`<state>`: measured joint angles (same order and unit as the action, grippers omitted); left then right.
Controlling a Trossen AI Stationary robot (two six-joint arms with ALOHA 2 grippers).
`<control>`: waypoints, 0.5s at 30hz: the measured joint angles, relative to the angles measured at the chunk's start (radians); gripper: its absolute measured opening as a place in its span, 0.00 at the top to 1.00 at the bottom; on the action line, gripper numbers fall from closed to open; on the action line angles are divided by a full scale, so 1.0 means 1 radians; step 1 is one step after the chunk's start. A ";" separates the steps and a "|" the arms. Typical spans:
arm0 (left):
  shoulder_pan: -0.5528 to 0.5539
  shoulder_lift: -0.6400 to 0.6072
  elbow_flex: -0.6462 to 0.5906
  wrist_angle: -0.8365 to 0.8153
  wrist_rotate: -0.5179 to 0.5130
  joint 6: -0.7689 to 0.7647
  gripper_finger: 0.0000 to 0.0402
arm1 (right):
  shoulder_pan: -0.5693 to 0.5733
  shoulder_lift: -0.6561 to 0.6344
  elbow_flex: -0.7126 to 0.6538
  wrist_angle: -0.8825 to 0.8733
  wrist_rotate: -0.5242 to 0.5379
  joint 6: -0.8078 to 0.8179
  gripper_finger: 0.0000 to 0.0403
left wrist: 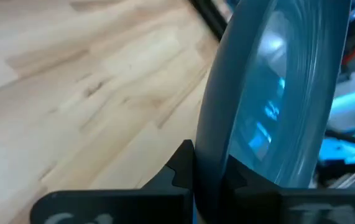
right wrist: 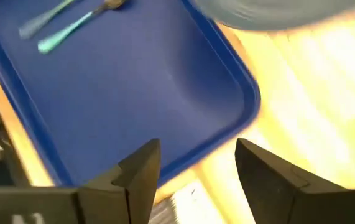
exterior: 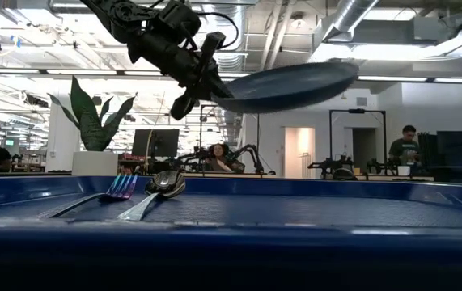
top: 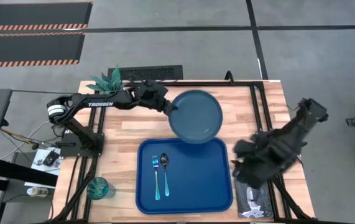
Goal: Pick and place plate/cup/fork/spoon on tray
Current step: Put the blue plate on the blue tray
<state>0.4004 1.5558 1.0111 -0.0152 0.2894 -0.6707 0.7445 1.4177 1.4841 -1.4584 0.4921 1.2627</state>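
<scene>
left jaws (top: 172, 110) grip one plate (top: 197, 116); one fork (top: 155, 176), one spoon (top: 165, 172) on tray (top: 214, 199)

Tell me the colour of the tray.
Bright blue. The tray shows best in the high view, with the fork and spoon lying on it.

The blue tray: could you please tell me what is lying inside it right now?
The tray holds the fork and spoon, side by side at its left. The plate, held aloft by the left gripper, covers its far edge.
</scene>
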 joint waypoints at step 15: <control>-0.345 0.048 0.069 -0.200 -0.269 0.110 1.00 | 0.176 -0.048 -0.055 -0.114 0.244 0.353 0.51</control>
<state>0.0557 1.6037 1.0805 -0.2154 0.0202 -0.5608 0.9204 1.3699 1.4292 -1.5729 0.7358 1.6157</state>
